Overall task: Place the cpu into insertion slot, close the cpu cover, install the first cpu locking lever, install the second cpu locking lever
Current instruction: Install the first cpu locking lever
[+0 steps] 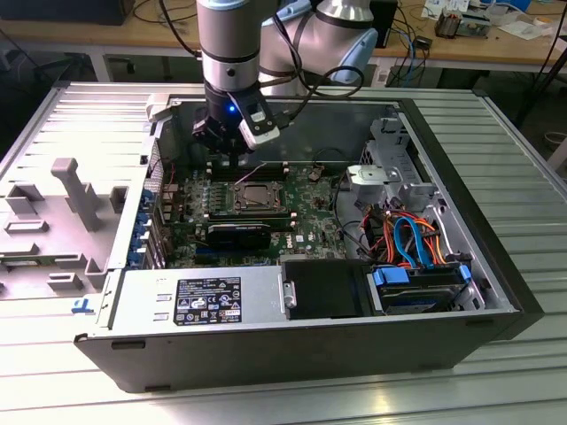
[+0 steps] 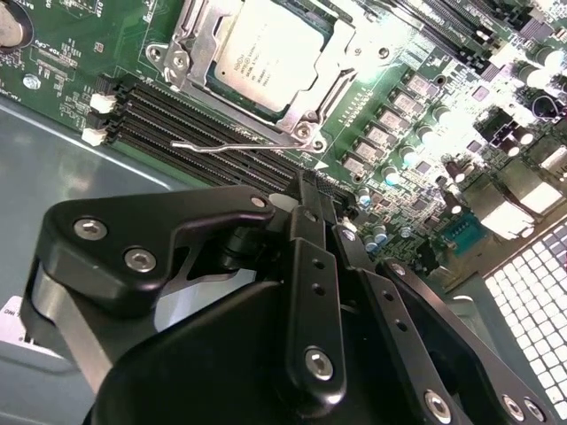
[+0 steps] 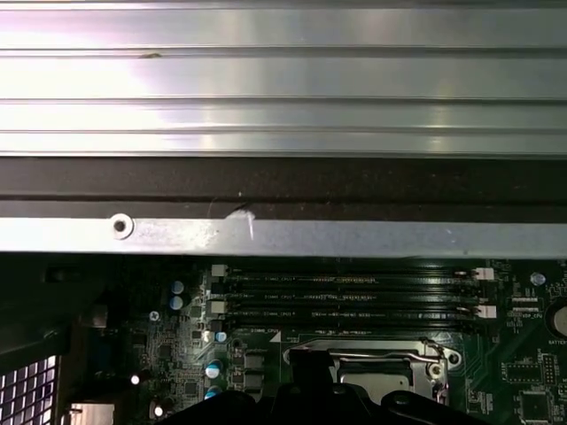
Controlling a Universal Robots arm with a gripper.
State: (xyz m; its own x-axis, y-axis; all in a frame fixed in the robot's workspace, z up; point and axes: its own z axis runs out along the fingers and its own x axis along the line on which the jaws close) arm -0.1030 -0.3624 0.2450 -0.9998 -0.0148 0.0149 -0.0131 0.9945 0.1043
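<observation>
Here the open computer case (image 1: pixel 496 292) lies on the ribbed worktop (image 1: pixel 523 150), the claw (image 2: pixel 306 190) hovers with fingers nearly together and empty just beside the insertion slot (image 2: pixel 266 62), where the cpu (image 2: pixel 279 57) sits under the closed cpu cover (image 2: pixel 199 44).

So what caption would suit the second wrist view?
Chip seated in its socket, robot gripper close above the motherboard.

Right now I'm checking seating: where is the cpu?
The cpu lies in the insertion slot, framed by the cpu cover, beside the memory slots, near the motherboard's middle in the exterior view.
</observation>
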